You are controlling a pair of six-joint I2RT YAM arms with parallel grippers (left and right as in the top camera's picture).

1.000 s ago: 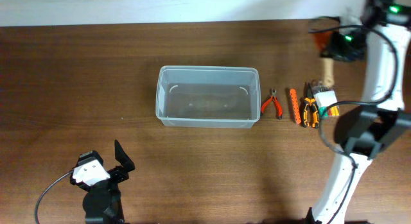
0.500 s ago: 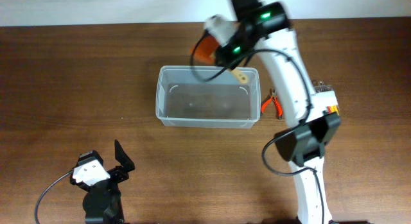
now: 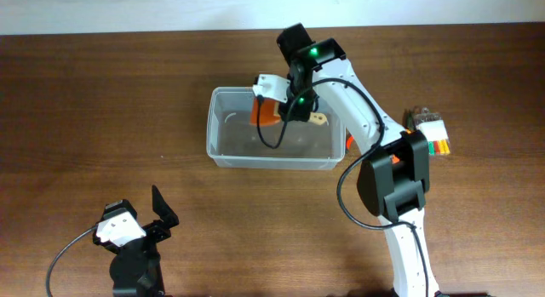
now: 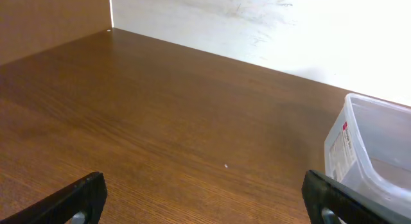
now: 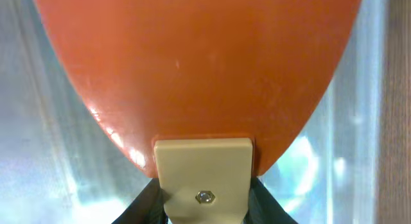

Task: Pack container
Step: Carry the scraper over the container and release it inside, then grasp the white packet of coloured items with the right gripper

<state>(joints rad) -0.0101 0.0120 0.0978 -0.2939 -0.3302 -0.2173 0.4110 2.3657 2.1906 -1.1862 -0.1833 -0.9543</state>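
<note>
The right fingers are clamped on a tool's cream handle, while the left fingers sit spread wide and empty near the front. On the surface the container sits in the middle, open side up. The tool's a spatula, with its orange blade hanging over the far side, probably lined up to drop in.
</note>
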